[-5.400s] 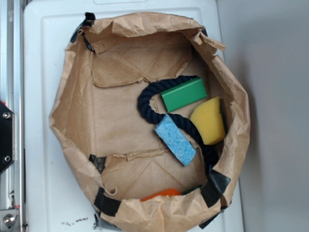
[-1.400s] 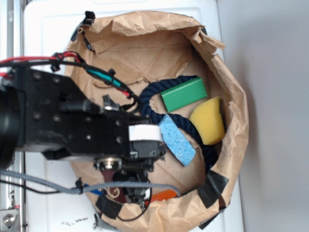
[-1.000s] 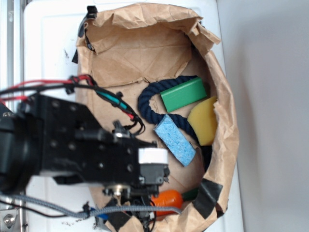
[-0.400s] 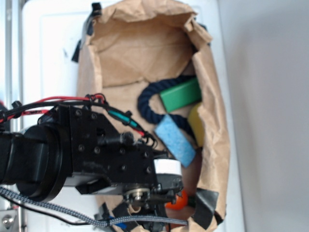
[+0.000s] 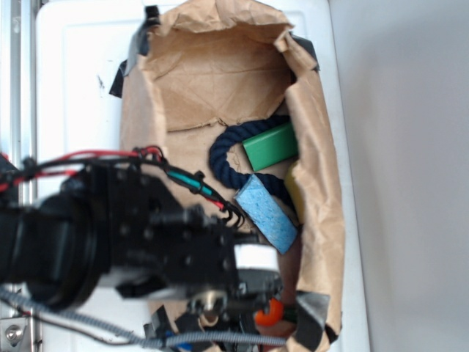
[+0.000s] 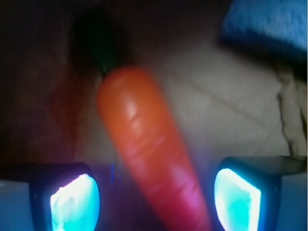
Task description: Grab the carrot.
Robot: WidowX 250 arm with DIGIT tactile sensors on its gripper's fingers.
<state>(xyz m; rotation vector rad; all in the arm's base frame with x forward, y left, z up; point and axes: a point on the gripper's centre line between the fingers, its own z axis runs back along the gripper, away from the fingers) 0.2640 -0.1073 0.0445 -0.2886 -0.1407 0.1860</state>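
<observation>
The pincer (image 6: 155,197) stands released astride the carrot (image 6: 144,154), whose long axis runs lengthwise through the gap, leafy end pointing away, neither pad visibly touching.

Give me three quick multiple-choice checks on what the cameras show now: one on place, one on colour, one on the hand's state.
1. Where is the carrot in the wrist view?
A. Between the two fingers
B. Outside the left finger
C. On the blue sponge

2. What colour is the block lying on the rope?
A. Red
B. Green
C. White

3. How does the hand stand?
A. Shut on the carrot
B. Open, fingers on either side of the carrot
C. Shut on nothing

Answers:
1 A, the carrot runs down between the lit fingers.
2 B, the exterior view shows a green block in the paper bag.
3 B, gaps show on both sides of the carrot.
</observation>
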